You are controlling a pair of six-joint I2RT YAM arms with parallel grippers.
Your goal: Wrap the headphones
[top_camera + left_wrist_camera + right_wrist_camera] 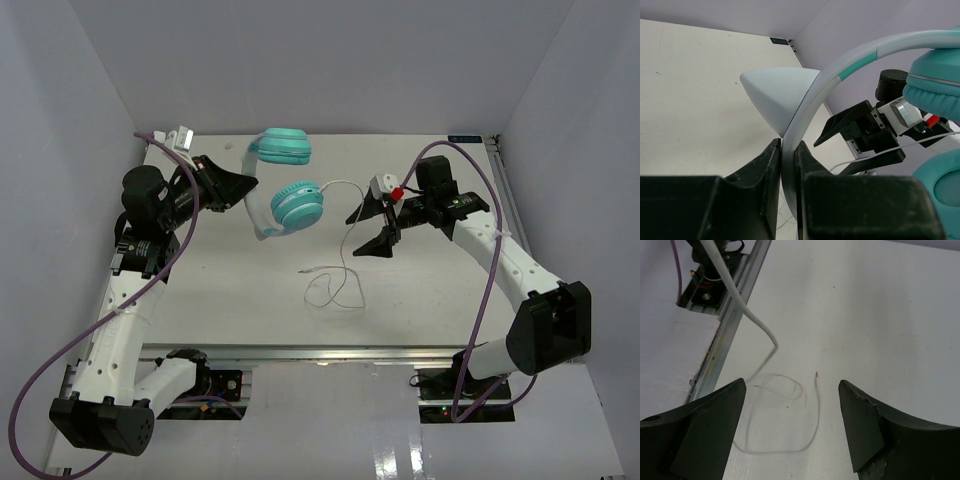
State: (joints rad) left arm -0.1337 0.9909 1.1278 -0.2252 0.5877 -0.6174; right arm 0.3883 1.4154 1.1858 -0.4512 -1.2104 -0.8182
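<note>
The left gripper is clenched on the headband, holding the headphones up just ahead of it. The right gripper is released and nearer the cord, whose loose loops lie directly below its jaws on the bench.

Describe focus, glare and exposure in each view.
Top external: even light, sharp, glare streaks on the glossy floor. Left wrist: the black left gripper looms dark and detailless around the pale curved headband. Right wrist: the bright white tabletop nearly swallows the thin pale cord.
</note>
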